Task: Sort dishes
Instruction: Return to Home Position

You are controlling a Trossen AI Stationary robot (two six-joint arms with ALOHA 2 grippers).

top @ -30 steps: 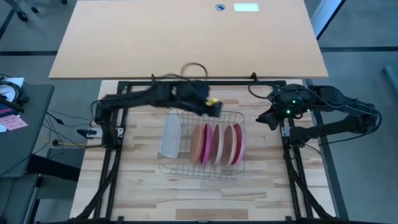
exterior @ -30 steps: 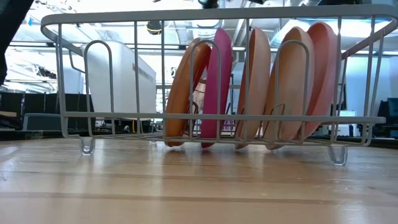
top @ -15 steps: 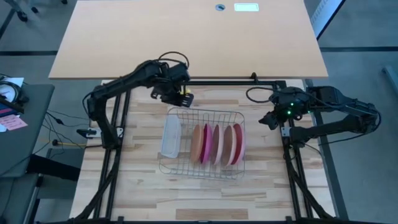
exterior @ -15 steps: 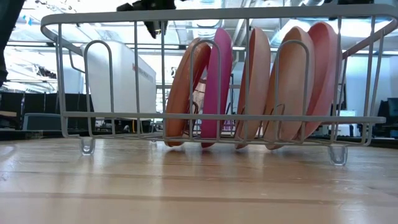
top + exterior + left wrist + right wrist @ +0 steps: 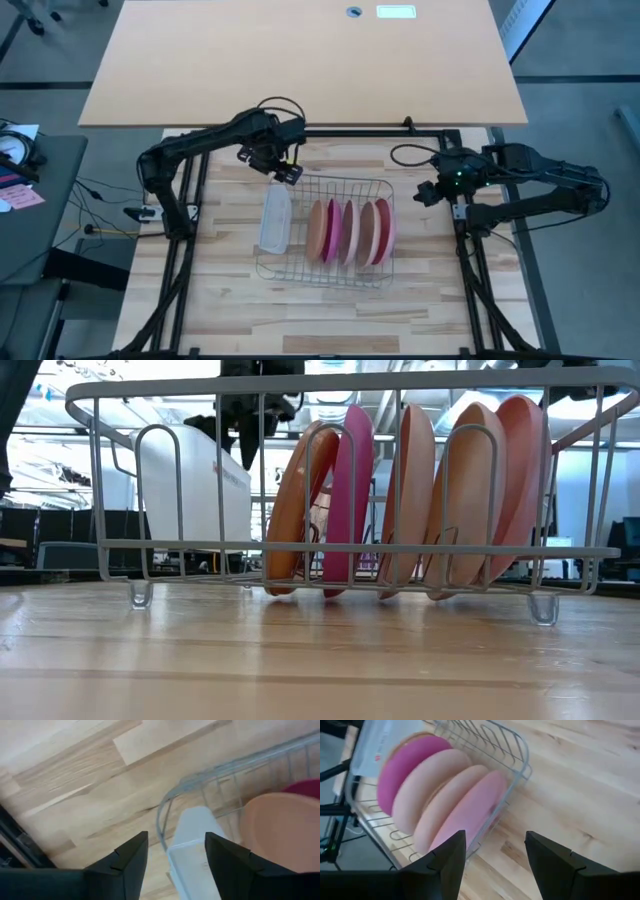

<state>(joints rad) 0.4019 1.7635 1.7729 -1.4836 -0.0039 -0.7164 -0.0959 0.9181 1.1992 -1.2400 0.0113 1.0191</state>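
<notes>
Showing the wooden table (image 5: 230,300) from above, with both arms reaching in from its left and right edges. The silver wire rack (image 5: 322,281) stands at the middle of the table, its long side parallel to the table's front edge. A translucent white tray (image 5: 276,220) stands on edge in the rack's left end. Five plates stand on edge in a row in the rack's middle and right part, each leaning lightly on the wires. From the tray side they are an orange plate (image 5: 290,510), a magenta plate (image 5: 350,480), a pale pink plate (image 5: 415,490), an orange-tan plate (image 5: 470,490) and a red plate (image 5: 520,460). The last two lie close together at the rack's right end. The left gripper (image 5: 284,170) hangs above the rack's rear left corner, toward the table's rear edge. Its fingers (image 5: 120,865) are spread apart and empty, with the tray's top edge below them. The right gripper (image 5: 425,192) is held near the table's right edge, just beside the rack's right end and apart from it. Its fingers (image 5: 442,865) are likewise spread with nothing between them, facing the row of plates.
</notes>
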